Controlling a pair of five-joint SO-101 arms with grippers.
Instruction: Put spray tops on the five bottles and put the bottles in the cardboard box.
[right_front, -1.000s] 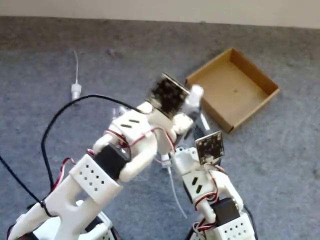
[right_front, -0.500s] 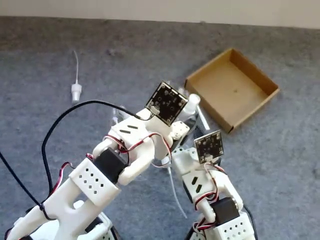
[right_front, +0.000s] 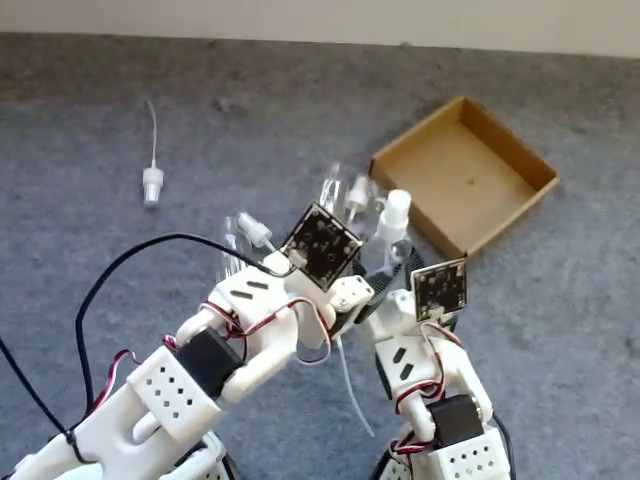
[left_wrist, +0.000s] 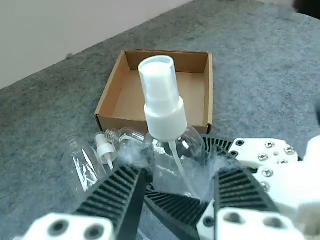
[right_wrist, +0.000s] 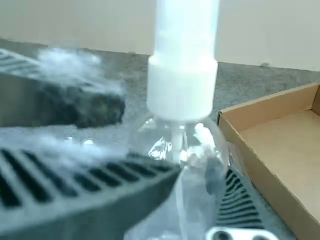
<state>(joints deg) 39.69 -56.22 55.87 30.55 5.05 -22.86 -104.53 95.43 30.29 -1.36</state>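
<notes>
A clear bottle (left_wrist: 172, 152) stands upright with a white spray top (left_wrist: 161, 97) on it, just in front of the cardboard box (right_front: 500, 225). My right gripper (right_wrist: 200, 185) is shut on the bottle's body (right_wrist: 187, 150). In the left wrist view my left gripper (left_wrist: 180, 176) is open, its black fingers (left_wrist: 117, 192) on either side of the bottle's base and a little back from it. In the high view the capped bottle (right_front: 392, 215) rises between both arms' camera boards. More clear bottles (right_front: 338, 187) lie on the carpet beside it.
The box (left_wrist: 112, 102) is empty and open, with its near wall close behind the bottle. A loose spray top (right_front: 152, 183) with a long tube lies far left. Another bottle (right_front: 243, 235) lies left of the arms, and a thin tube (right_front: 352, 385) lies between them on the grey carpet.
My left gripper has drawn back from the spray top toward its base and no longer covers it. The capped bottle stays upright in the right gripper.
</notes>
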